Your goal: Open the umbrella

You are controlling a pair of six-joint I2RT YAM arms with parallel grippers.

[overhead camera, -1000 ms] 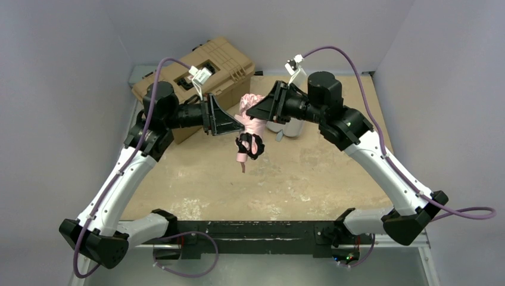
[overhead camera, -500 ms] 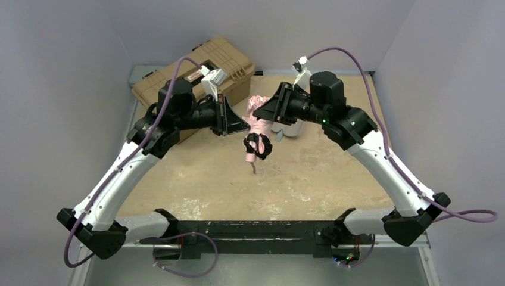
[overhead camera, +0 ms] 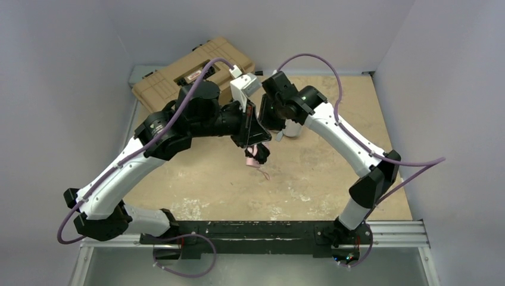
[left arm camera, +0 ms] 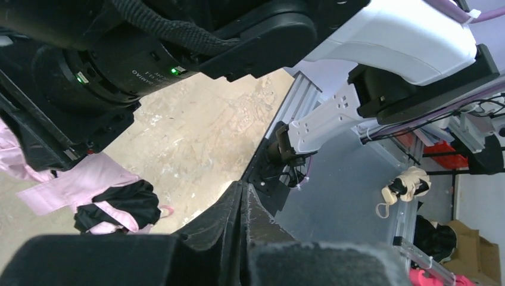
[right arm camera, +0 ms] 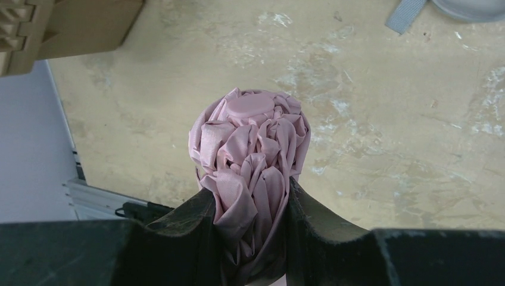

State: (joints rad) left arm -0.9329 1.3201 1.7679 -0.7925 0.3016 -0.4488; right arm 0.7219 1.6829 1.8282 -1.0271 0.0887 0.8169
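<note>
Here the right jaws pinch the bunched pink umbrella [right arm camera: 250,149]; the left jaws are pressed together well above it.

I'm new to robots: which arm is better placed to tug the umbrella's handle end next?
Probably the left. The right gripper is clamped on the folded pink umbrella, holding it. The left gripper, shut on nothing visible, is held well above the umbrella.

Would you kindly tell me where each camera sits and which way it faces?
Top external: above and behind the robot, looking down on the table; left arm and right arm show.
Left wrist: faces across the table towards the right arm; its shut left gripper shows.
Right wrist: looks down on the umbrella, clamped in the right gripper.
Shared: all three show the umbrella.
</note>
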